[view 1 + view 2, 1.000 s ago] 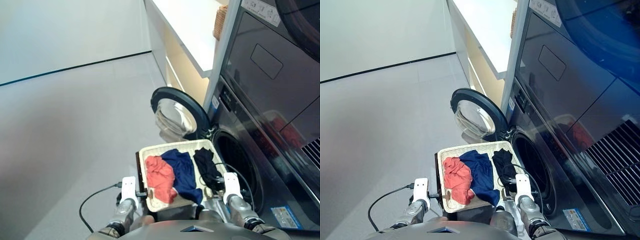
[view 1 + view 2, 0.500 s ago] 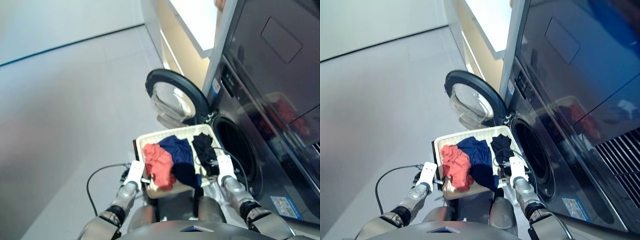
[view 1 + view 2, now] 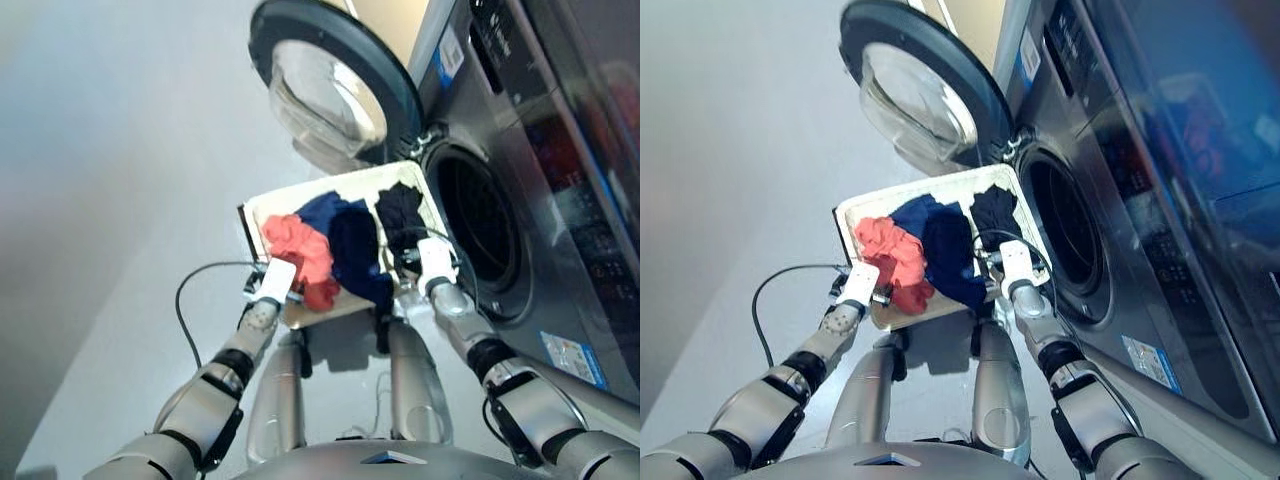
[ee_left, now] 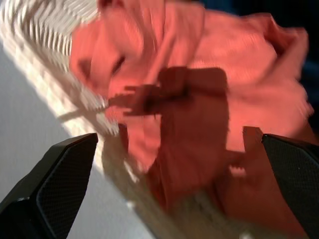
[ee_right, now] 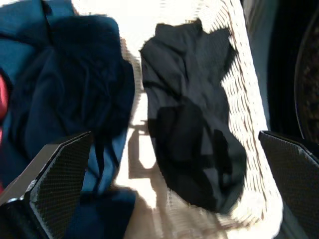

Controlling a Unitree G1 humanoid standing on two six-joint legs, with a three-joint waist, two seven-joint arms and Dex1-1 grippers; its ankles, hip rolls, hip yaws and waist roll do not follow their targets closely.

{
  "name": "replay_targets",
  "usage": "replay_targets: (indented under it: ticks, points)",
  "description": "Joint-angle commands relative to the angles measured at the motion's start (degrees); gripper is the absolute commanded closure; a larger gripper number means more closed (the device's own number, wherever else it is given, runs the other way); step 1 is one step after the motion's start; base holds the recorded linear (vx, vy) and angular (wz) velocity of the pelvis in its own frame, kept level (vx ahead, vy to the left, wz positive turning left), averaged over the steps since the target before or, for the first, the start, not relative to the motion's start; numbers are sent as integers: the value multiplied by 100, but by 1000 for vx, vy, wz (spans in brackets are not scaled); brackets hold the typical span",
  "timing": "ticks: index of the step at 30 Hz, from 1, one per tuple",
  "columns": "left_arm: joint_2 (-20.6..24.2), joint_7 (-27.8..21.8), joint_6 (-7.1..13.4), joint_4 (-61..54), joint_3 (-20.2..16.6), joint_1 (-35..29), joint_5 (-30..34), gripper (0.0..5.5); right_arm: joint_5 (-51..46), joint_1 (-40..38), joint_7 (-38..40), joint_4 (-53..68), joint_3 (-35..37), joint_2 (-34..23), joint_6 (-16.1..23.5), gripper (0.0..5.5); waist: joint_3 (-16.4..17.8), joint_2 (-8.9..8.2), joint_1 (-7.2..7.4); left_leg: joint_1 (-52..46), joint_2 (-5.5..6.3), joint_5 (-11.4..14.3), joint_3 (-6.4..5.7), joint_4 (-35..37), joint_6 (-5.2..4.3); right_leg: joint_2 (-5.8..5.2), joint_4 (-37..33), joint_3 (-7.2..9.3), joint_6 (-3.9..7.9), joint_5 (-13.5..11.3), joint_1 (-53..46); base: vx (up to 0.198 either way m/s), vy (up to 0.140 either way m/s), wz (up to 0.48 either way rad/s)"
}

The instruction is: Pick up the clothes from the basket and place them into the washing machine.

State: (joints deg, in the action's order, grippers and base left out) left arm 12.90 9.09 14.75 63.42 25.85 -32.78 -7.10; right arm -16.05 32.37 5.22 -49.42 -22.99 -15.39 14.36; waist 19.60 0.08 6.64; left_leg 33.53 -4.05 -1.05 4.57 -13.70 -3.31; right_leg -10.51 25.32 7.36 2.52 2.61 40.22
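Seen from the head: cream basket [image 3: 262,212] on a dark stand just in front of the grey washer [image 3: 520,150], beside its dark drum hole [image 3: 480,225]; round glass door [image 3: 335,85] swung wide open beyond the basket. Inside the basket, three garments side by side: orange one [image 3: 300,250] at the left, navy one [image 3: 350,245] in the middle and spilling over the near rim, black one [image 3: 400,212] at the right, nearest the drum. Left gripper [image 3: 272,285] poised over the near edge of the orange garment; right gripper [image 3: 432,262] over the near end of the black one. From the left wrist: black fingers [image 4: 55,189] spread wide apart, released, gripping nothing, orange cloth and wicker rim just beyond them. From the right wrist: fingers [image 5: 55,184] likewise parted and empty, black garment between them, navy cloth alongside, wicker wall on the far side.
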Motion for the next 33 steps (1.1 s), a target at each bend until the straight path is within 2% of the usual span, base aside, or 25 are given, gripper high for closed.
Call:
replay_targets:
  ticks: [1, 12, 14, 15, 22, 23, 24, 25, 26, 33]
  points:
    - [281, 239, 192, 15, 103, -164, 597, 0, -126, 144, 65, 401, -222, 2, 422, 0, -238, -57, 123, 142, -218, 623, 63, -836, 100, -174, -656, -289, 495, -646, 90, 0, 0, 0]
    - [622, 452, 91, 336, -119, -621, 421, 0, -439, 526, 34, 1030, -433, 138, 551, 0, -78, -124, 399, 1294, -332, 896, 60, -1720, 150, 41, -254, -521, 430, -642, 1107, -6, 6, -37]
    - [630, 515, 79, 360, -147, -674, 386, 0, -513, 497, 4, 1176, -417, 159, 587, 0, -57, -136, 444, 1452, -343, 933, 30, -1814, 160, 73, -184, -535, 421, -630, 1256, 35, 18, -195]
    - [632, 521, 74, 351, -168, -692, 322, 0, -536, 484, 3, 1235, -423, 172, 592, 0, -39, -103, 418, 1454, -398, 1112, -16, -1904, 116, 124, -68, -533, 445, -463, 1263, 72, 21, -179]
    - [669, 451, 127, 182, -256, -822, -268, 0, -819, 476, -32, 1614, -346, 250, 669, 0, 0, -105, 495, 2055, -383, 1198, -126, -2262, 144, 185, 190, -561, 432, -467, 1796, 11, 2, -22]
    - [692, 436, 125, 153, -251, -842, -314, 69, -826, 471, -35, 1663, -333, 237, 681, 0, -2, -103, 499, 2108, -380, 1211, -135, -2300, 149, 190, 217, -561, 430, -461, 1845, 0, 0, 0]
    - [696, 421, 124, 131, -241, -860, -340, 248, -843, 455, -43, 1664, -324, 239, 689, 0, -5, -108, 498, 2164, -366, 1214, -160, -2334, 153, 188, 236, -552, 428, -459, 1880, 0, 0, 0]
    - [705, 413, 115, 164, -213, -891, -326, 332, -837, 460, -42, 1659, -321, 251, 693, 0, -8, -117, 504, 2233, -373, 1222, -185, -2395, 150, 189, 275, -539, 426, -454, 1928, 0, 0, 0]
    - [689, 407, 114, 188, -197, -926, -319, 550, -822, 462, -51, 1649, -322, 260, 696, 0, -17, -118, 506, 2252, -369, 1233, -199, -2415, 146, 198, 311, -540, 421, -449, 1959, 0, 0, 0]
    - [453, 278, 139, 232, -201, -920, -543, 550, -797, 442, -97, 1388, -277, 301, 682, 0, -128, -77, 476, 2218, -333, 1242, -232, -2400, 134, 175, 344, -529, 396, -417, 1956, 0, 0, 0]
